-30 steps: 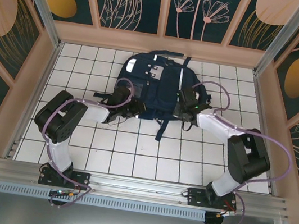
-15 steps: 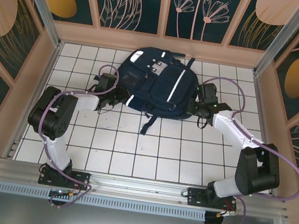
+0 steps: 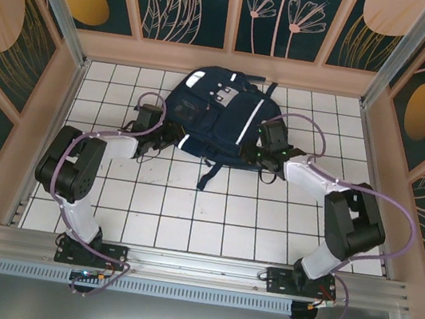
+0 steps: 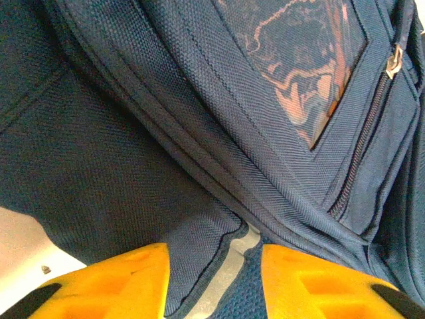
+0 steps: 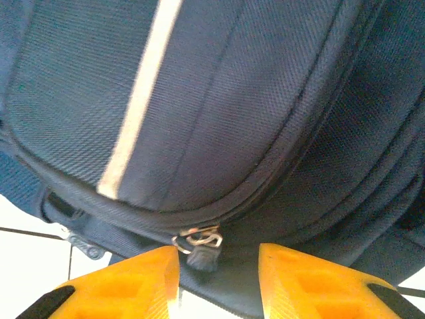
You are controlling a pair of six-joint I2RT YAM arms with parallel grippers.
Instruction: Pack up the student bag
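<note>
Top view: backpack [image 3: 219, 116] lies flat on the tiled table [image 3: 189, 204], between the two grippers. Left gripper [image 3: 169, 134] sits at its left lower edge and right gripper [image 3: 260, 155] at its right lower edge, both right up against the fabric.

Left wrist view: left gripper [image 4: 214, 256] is released, fingers parted. The backpack [image 4: 199, 133] hem and a pale stripe [image 4: 234, 256] sit just ahead in the gap, with a zipper [image 4: 362, 133] up and right of the fingers.

Right wrist view: right gripper [image 5: 219, 256] is released, jaws apart. A metal zipper pull [image 5: 199, 239] is in the gap, closer to the left finger. The backpack [image 5: 265, 100] is straight ahead, its white stripe [image 5: 143, 100] up-left.
</note>
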